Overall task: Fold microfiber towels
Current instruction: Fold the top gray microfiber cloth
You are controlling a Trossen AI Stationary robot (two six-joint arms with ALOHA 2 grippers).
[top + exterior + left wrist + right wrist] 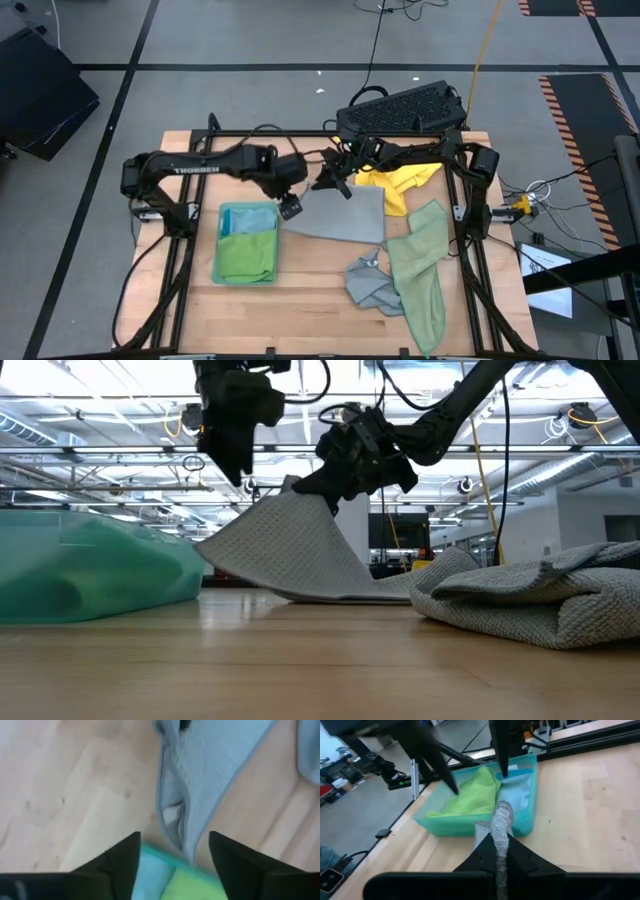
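A grey towel [345,215] lies mid-table, its far left corner raised. My right gripper [335,183] is shut on that corner, which the low view shows sloping up from the table [290,545]. My left gripper [291,207] hangs open, pointing down beside the towel's left edge. Its fingers [125,855] stand apart with nothing between them. A teal bin [225,270] to the left holds a bright green towel [248,255] and a light blue one [240,218]. My right gripper pinches the grey towel's raised far left corner [501,822] between its two fingers, and a bunched ridge of cloth stands out past the fingertips. The fingers come nearly level from the table's far right. The corner is lifted clear, and the cloth slopes down to the part lying flat [350,592].
A yellow towel [400,180] lies at the far right. A pale sage green towel [420,270] and a crumpled grey one [368,287] lie near the front right. A black keyboard-like tray [400,108] sits at the far edge. Bare wood shows in front of the bin.
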